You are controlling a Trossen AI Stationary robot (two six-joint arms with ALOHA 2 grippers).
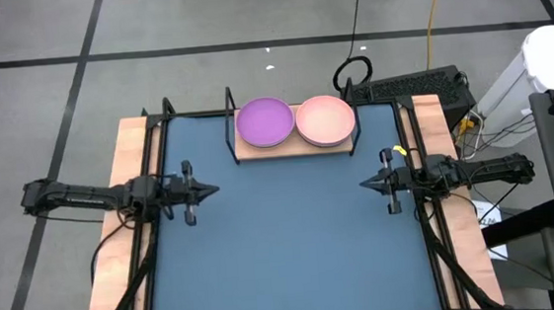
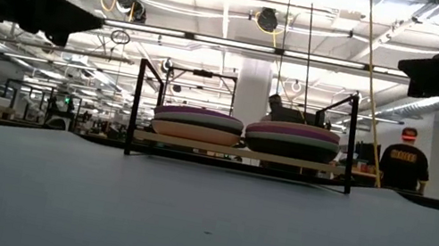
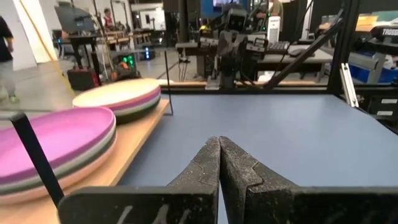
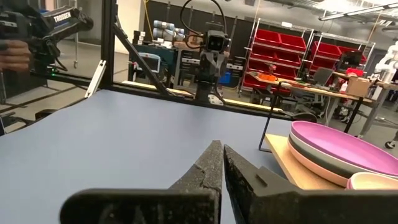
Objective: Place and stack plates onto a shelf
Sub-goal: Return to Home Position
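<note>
A: Where do the plates [image 2: 197, 125] stand?

B: On the shelf [image 1: 295, 151], at the middle of the bench's [image 1: 295, 253] far edge. Two stacks side by side, rims just about touching: purple-topped stack [image 1: 266, 122] on the left arm's side, pink-topped stack [image 1: 326, 120] on the right arm's.

A: Pincers?

B: Left pincer [image 1: 212, 190] is pressed closed with nothing in it, over the left side of the bench, tip pointing inward. Right pincer [image 1: 364, 182] mirrors it on the right side, also closed and empty. Both are well apart from the shelf.

A: Orientation?

B: Plates lie flat, hollow side up. They're round, so no long axis. The shelf's long axis runs across the bench, from one arm's side to the other.

A: If one needs reseating?

B: My read: stiff, light, matte, so decent friction. Pinch the raised rim, one finger inside and one outside. Nested rims leave little gap, so take the top plate only. Probably breakable if dropped, and the wire frame crowds the outer edges.
</note>
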